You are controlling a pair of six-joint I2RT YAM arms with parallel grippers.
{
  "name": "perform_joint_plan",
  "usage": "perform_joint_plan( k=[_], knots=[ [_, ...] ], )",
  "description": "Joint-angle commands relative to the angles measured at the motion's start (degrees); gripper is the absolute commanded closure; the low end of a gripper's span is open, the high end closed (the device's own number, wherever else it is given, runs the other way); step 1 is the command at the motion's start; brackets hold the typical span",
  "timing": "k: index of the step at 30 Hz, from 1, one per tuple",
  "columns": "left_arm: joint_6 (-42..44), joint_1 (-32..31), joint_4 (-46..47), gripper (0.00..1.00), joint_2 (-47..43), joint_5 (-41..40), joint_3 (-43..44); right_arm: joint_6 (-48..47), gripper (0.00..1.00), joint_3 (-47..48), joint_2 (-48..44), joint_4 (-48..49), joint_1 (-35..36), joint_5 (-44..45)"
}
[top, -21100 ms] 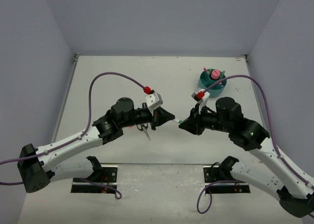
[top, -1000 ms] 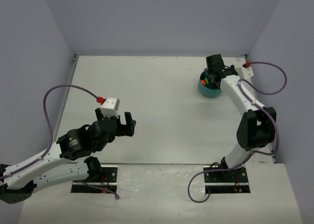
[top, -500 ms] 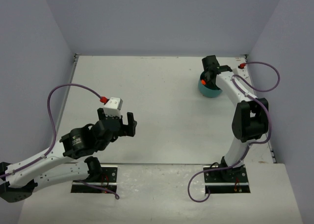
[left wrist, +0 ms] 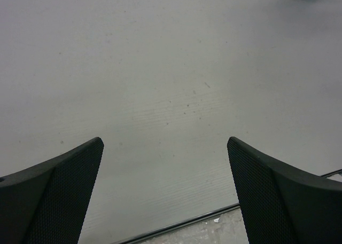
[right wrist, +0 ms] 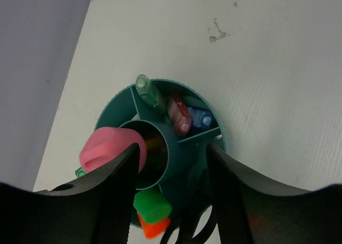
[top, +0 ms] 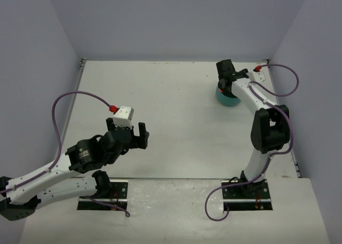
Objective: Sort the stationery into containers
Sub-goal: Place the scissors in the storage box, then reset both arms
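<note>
Over the last second the right tool (right wrist: 173,148) has been edged leftward above the organizer and its jaws have been parted, probably to release an item. No loose stationery is seen on the table (top: 176,94). The left tool (left wrist: 165,142) is held wide apart over bare surface, clear of the work. The teal desk organizer (top: 228,100) is set far right. The pink-capped bottle (right wrist: 109,148) is stood in its centre well, and a green highlighter (right wrist: 152,204), an orange highlighter (right wrist: 152,226) and a small blue piece (right wrist: 202,118) are lodged in ring compartments.
</note>
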Motion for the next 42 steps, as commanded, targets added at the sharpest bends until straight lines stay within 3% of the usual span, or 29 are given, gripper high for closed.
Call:
perform_joint_plan(
  k=[1,6,8,10,12,18,22,27,30,31,33,35,38,42],
  knots=[
    [1.40,-0.08,0.69,0.00,-0.48,-1.04,-0.14,-2.72,0.39,-2.27,-3.81,6.04,0.28,-0.57],
    [-1.28,0.02,-1.20,0.00,-0.33,-5.01,0.77,-8.21,0.34,-9.06,-13.37,11.15,0.28,-0.80],
    [-4.60,0.09,-3.94,0.00,0.61,-7.61,1.64,-18.67,0.23,-14.84,-19.08,16.71,0.28,-2.31],
    [-8.19,0.26,-7.23,0.00,1.41,-11.47,2.59,-34.62,0.03,-19.65,-26.87,26.78,0.28,-8.44],
    [-13.19,0.37,-11.83,0.00,2.27,-14.88,4.00,-47.96,0.01,-22.16,-32.46,30.53,0.28,-18.65],
    [-21.66,0.45,-19.16,0.00,2.23,-20.91,5.62,-59.49,0.01,-24.98,-48.62,17.10,1.33,-38.09],
    [-14.92,0.45,-16.30,0.00,1.66,-22.33,5.06,-63.20,0.01,-30.72,-63.57,14.51,4.86,-37.99],
    [-7.13,1.48,-11.44,0.00,4.80,-26.51,5.92,-66.73,0.01,-33.17,-72.91,8.30,5.67,-42.39],
    [4.15,14.09,1.49,0.00,8.79,-16.80,5.77,-66.69,0.01,-31.73,-73.36,3.24,5.64,-44.62],
    [6.86,18.63,4.96,0.00,9.46,-6.91,5.52,-66.76,0.01,-31.60,-73.43,2.67,5.72,-44.77],
    [9.38,30.04,11.19,0.00,9.70,4.63,6.06,-66.58,0.01,-31.86,-74.13,2.64,5.70,-43.56],
    [10.30,35.56,14.23,0.00,8.41,13.69,6.63,-66.30,0.01,-32.17,-75.49,2.80,5.66,-41.82],
    [11.85,40.20,17.12,0.00,4.61,10.11,5.71,-66.05,0.01,-33.26,-78.75,3.64,5.66,-37.65],
    [17.02,43.42,15.98,0.00,0.88,13.42,2.78,-67.06,0.01,-36.54,-83.77,6.33,5.73,-38.52]
  ],
)
